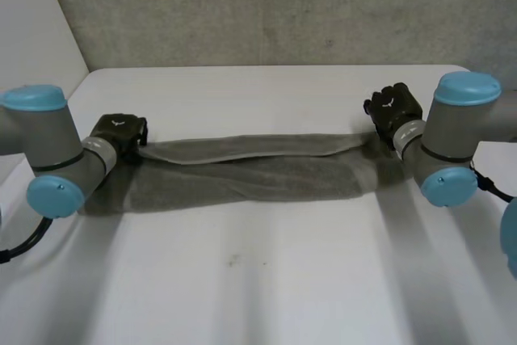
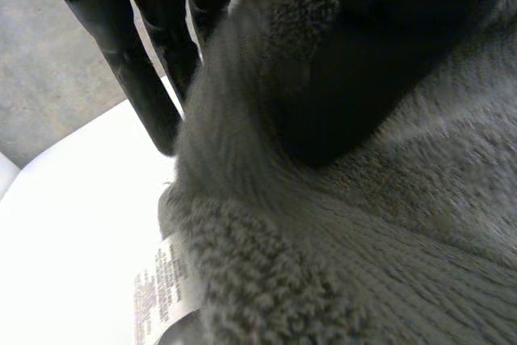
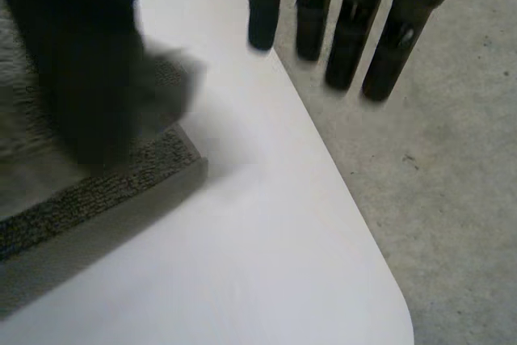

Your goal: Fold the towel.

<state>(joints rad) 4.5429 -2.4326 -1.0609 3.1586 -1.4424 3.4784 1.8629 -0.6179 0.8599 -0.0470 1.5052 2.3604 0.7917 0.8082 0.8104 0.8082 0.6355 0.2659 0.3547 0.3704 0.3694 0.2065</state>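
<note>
A grey towel, folded into a long band, lies across the table between both hands. My left hand is at the band's left end. There a ridge of the towel stands up between its straight fingers and its thumb, touching both. My right hand hovers at the right end. Its fingers are straight and spread, away from the cloth. Its thumb hangs beside the towel's upper corner, which is still raised off the table.
The white table has bare room in front of and behind the towel. Its rounded far right corner lies just beyond my right hand, with grey floor past it. A white care label sticks out of the towel's left end.
</note>
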